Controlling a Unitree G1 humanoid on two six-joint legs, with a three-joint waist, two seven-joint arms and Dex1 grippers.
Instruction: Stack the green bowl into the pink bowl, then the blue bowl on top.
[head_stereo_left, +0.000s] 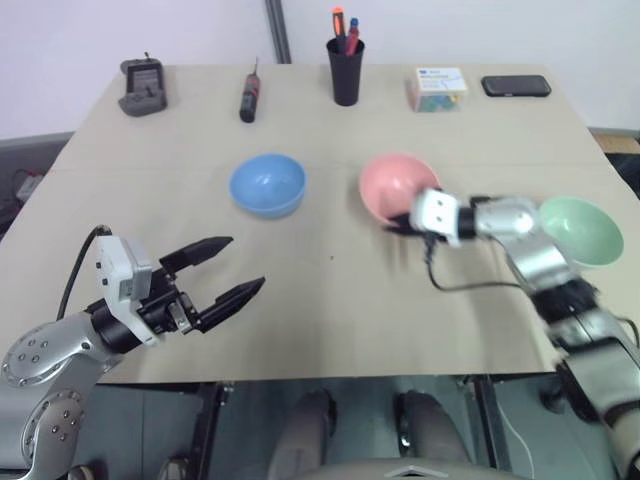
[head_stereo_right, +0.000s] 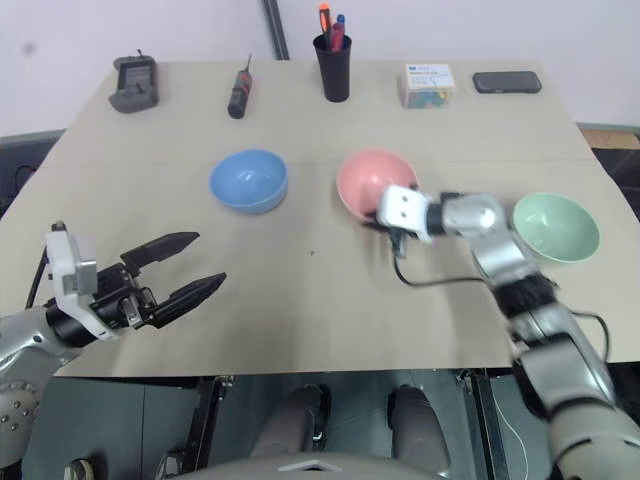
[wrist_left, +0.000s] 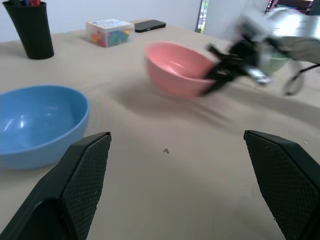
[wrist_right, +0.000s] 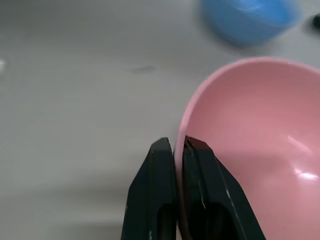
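Note:
The pink bowl (head_stereo_left: 393, 185) is held just above the middle of the table. My right gripper (wrist_right: 179, 144) is shut on the pink bowl's (wrist_right: 250, 135) near rim, one finger inside and one outside. It reaches the bowl from the right in the eye views. The green bowl (head_stereo_left: 585, 230) sits to the right, behind my right forearm, and nothing is in it. The blue bowl (head_stereo_left: 267, 185) stands left of the pink one. My left gripper (head_stereo_left: 247, 262) hovers open and holds nothing, near the table's front left. It points toward the blue bowl (wrist_left: 40, 122) and the pink bowl (wrist_left: 180, 67).
Along the table's far edge stand a grey device (head_stereo_left: 143, 87), a screwdriver (head_stereo_left: 249, 98), a black pen cup (head_stereo_left: 345, 70), a small box of coloured pieces (head_stereo_left: 437, 88) and a black phone (head_stereo_left: 515, 86). A cable hangs from my right wrist over the tabletop.

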